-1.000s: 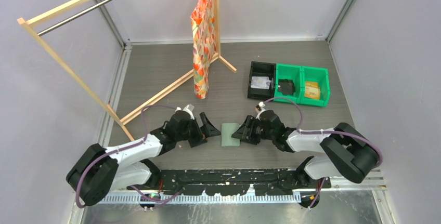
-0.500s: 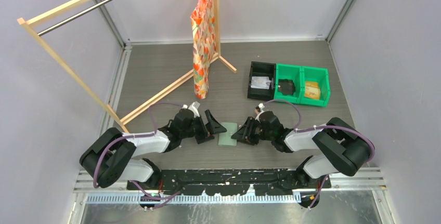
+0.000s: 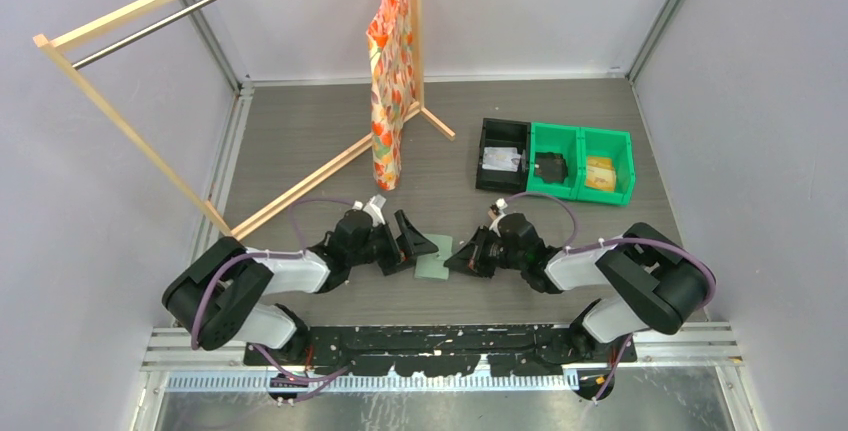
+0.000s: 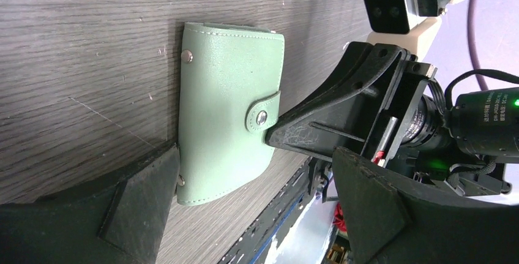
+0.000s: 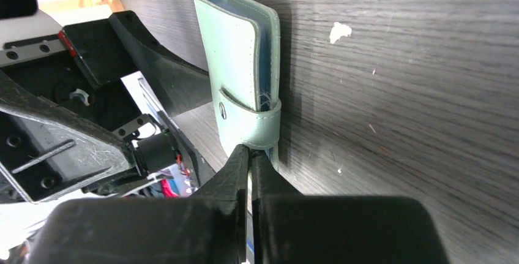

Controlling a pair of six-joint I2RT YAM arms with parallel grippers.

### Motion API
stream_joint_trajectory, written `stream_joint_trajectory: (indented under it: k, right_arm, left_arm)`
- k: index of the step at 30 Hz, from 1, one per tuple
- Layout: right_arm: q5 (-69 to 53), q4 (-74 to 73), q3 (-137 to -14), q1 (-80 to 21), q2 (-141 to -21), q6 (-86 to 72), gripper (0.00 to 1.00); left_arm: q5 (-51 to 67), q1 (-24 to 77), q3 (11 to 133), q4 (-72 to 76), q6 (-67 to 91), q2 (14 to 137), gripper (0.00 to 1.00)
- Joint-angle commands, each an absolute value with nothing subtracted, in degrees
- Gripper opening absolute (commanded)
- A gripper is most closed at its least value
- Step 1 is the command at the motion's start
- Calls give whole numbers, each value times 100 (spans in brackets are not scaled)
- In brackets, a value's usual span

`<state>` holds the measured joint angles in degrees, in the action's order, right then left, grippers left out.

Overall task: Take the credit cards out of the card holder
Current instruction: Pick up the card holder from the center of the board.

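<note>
The sage-green card holder (image 3: 434, 256) lies closed on the table between my two grippers, its snap tab (image 4: 262, 112) fastened. My right gripper (image 5: 251, 152) has its jaws almost together, pinching the looped end of the tab (image 5: 257, 132). My left gripper (image 4: 254, 154) is open. One of its fingers (image 4: 144, 193) touches the holder's far-side corner and the other hangs clear of the holder. The credit cards are hidden; only blue-grey inner layers (image 5: 265, 62) show at the holder's edge.
A black bin (image 3: 502, 154) and two joined green bins (image 3: 580, 164) with small items stand at the back right. A wooden clothes rack (image 3: 320, 176) with a floral garment (image 3: 388, 71) crosses the back left. Grey walls enclose the table.
My right gripper has closed from partly open onto the tab. The left arm has swung in so that its open gripper reaches the holder's left side. The holder has shifted slightly.
</note>
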<state>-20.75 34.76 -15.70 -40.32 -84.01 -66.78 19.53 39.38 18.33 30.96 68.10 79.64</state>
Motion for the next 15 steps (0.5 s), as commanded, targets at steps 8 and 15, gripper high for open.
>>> stream_joint_trajectory:
  k: [8,15]
  right_arm:
    - [-2151,3558,-1354,-4013,-7450,-6539,1]
    - [-2325,3334,-1133,-3875,-6378,-6474,1]
  left_arm:
    - [2447,3772,1637,3420,6854,7486,96]
    - [2877,3460,1500,3053,6695,6848,96]
